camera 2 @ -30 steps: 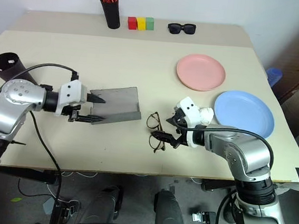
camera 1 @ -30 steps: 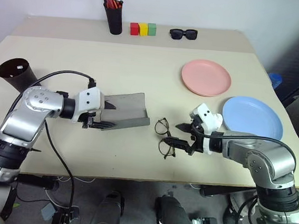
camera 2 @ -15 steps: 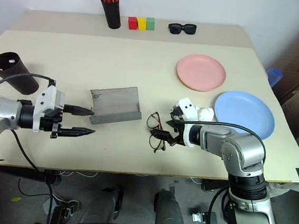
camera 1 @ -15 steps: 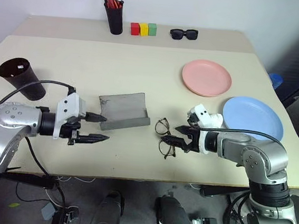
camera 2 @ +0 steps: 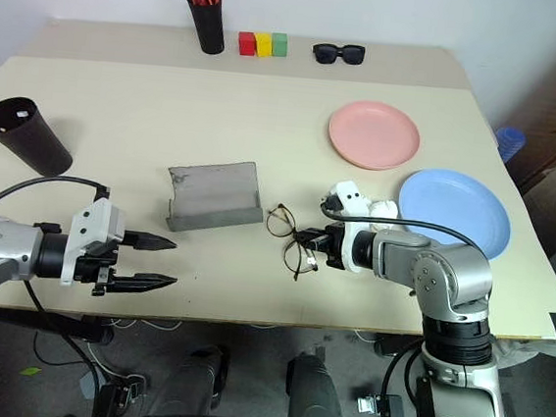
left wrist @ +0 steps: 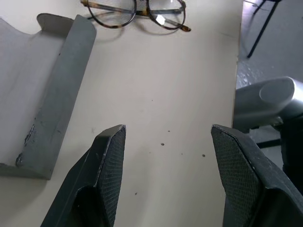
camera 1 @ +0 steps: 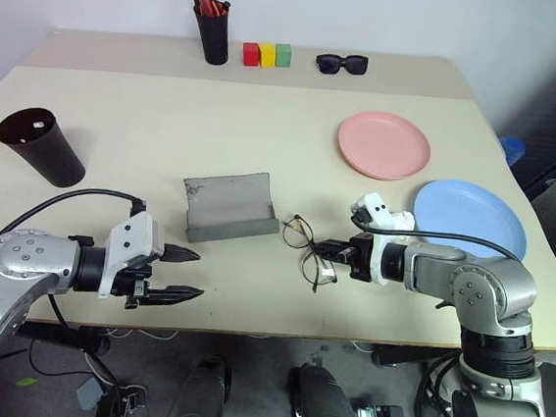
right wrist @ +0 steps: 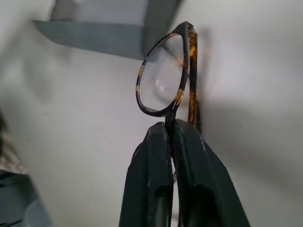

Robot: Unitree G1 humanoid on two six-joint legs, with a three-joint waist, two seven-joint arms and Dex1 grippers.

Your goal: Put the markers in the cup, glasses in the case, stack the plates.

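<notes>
- My right gripper [right wrist: 171, 137] has its fingers pinched shut on the bridge of the glasses [camera 1: 306, 250], just beside the open case [camera 1: 229, 206]; a grip this thin could let the frame twist or slip on the lift.
- My left gripper [camera 1: 185, 275] hangs open and empty near the table's front edge, holding nothing; the unsupported case may slide when the glasses go in.
- Plates [camera 1: 384, 144] lie unstacked, apart.

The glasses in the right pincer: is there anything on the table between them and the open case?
Nothing visible. The right pincer is shut on the glasses, and only bare table lies between them and the open case. The left pincer hangs open nearer the table's front edge, off that path.
</notes>
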